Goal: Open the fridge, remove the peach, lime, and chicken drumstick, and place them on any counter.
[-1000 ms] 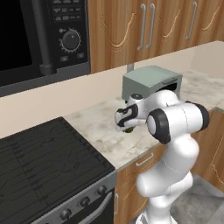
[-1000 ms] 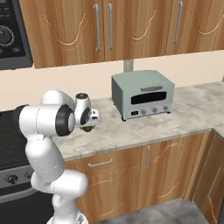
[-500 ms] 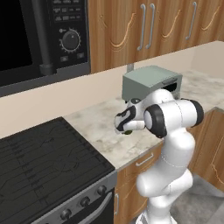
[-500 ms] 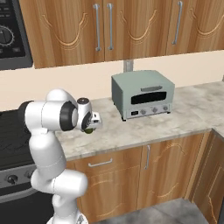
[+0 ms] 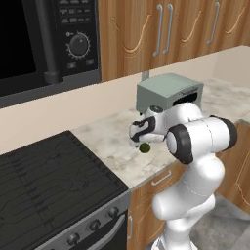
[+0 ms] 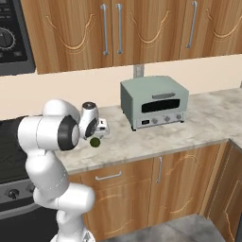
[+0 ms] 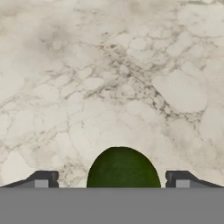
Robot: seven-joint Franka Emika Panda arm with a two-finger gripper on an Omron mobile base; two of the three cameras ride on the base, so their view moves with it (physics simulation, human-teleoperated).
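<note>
The counter (image 5: 112,141), a beige-grey marbled stone top over brown wooden cabinets (image 6: 142,189), runs from the black stove top (image 5: 44,176) on one side to the corner on the other. Above it hang wooden wall cabinets (image 6: 118,33), and a black microwave (image 5: 44,39) sits over the stove. A pale green toaster oven (image 6: 153,101) stands at the back of the counter against the wall. The white arm (image 5: 195,146) bends over the counter's front part, its hand pointing downward. The gripper (image 7: 113,180) is spread wide: in the hand view each dark fingertip (image 7: 41,179) stands clear of the lime (image 7: 123,168), with marbled stone showing in the gap on either side, so the claw is released and grips nothing. The lime (image 5: 144,147), a small dark green ball, is just under the hand over the counter, between the stove and the toaster oven, near the front edge (image 6: 95,141).
</note>
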